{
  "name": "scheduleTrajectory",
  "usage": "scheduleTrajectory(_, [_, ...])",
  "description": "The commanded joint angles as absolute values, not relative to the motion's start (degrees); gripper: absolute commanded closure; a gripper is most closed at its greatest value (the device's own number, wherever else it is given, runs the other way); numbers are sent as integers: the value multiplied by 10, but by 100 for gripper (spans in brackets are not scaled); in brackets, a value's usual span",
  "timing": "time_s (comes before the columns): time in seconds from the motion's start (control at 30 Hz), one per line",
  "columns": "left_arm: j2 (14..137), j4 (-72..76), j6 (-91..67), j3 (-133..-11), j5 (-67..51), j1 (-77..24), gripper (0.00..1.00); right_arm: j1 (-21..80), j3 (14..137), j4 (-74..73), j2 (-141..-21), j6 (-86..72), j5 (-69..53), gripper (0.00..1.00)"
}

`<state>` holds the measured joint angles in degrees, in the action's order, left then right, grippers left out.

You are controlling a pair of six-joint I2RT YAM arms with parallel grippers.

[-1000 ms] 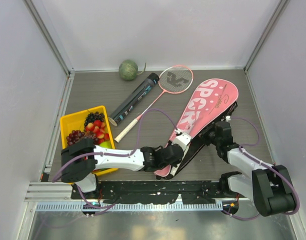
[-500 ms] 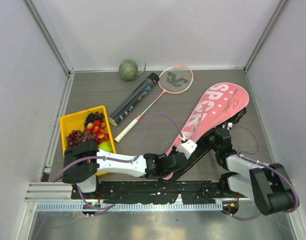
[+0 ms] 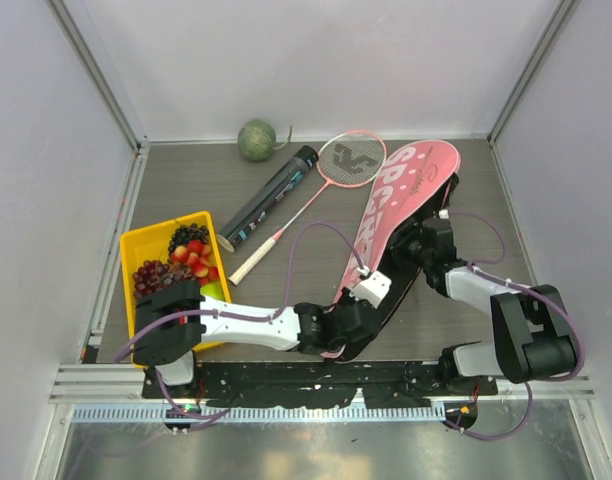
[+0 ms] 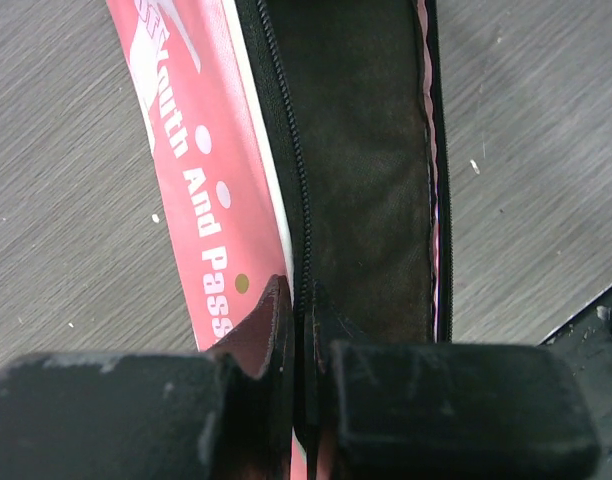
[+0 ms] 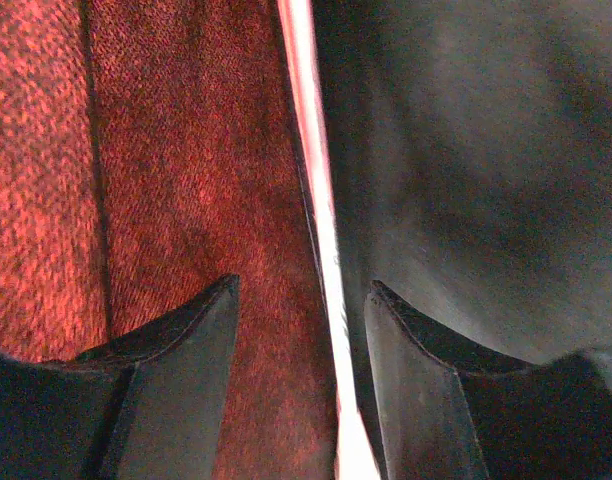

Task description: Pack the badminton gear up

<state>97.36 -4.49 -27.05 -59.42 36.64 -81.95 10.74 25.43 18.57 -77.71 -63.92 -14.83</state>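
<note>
The pink "SPORT" racket bag (image 3: 401, 195) lies slanted right of centre, its zip open on a dark inside (image 4: 371, 160). My left gripper (image 3: 354, 312) is shut on the zip edge at the narrow near end (image 4: 304, 300). My right gripper (image 3: 423, 242) sits at the bag's right side, open, with the flap's pale edge running between its fingers (image 5: 304, 295) untouched; red lining (image 5: 166, 150) fills that view's left. A pink-framed racket (image 3: 351, 158) and the long black tube (image 3: 269, 198) lie on the table left of the bag.
A yellow fruit tray (image 3: 129, 255) stands at the near left beside the left arm. A green melon (image 3: 256, 139) rests by the back wall. Side walls close in the table left and right.
The right gripper has opened and let go of the flap. The bag's wide end has swung back and to the left. The left gripper stays shut on the zip edge.
</note>
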Motion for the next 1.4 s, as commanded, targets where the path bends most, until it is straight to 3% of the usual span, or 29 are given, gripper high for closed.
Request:
scheduleTrajectory(0.0, [975,-62,-313,-619,352,-790,100,103,296,65,-734,-563,-147,40])
scheduleTrajectory(0.3, [962,-43,-332,-604,316,-768,100,50,269,-24,-627,-446,-148,38])
scheduleTrajectory(0.47, [956,-38,-347,-594,292,-754,100,38,287,-95,-565,-384,-87,33])
scheduleTrajectory(0.63, [937,-37,-366,-585,260,-740,100,19,255,-60,-578,-375,-88,30])
scheduleTrajectory(0.77, [905,-51,-401,-574,197,-708,100,-38,229,-11,-573,-360,-156,25])
scheduleTrajectory(0.93, [880,-63,-407,-570,173,-689,100,-40,199,28,-544,-386,-169,22])
scheduleTrajectory(1.37, [811,-55,-475,-548,89,-642,100,-41,110,213,-632,-460,-218,21])
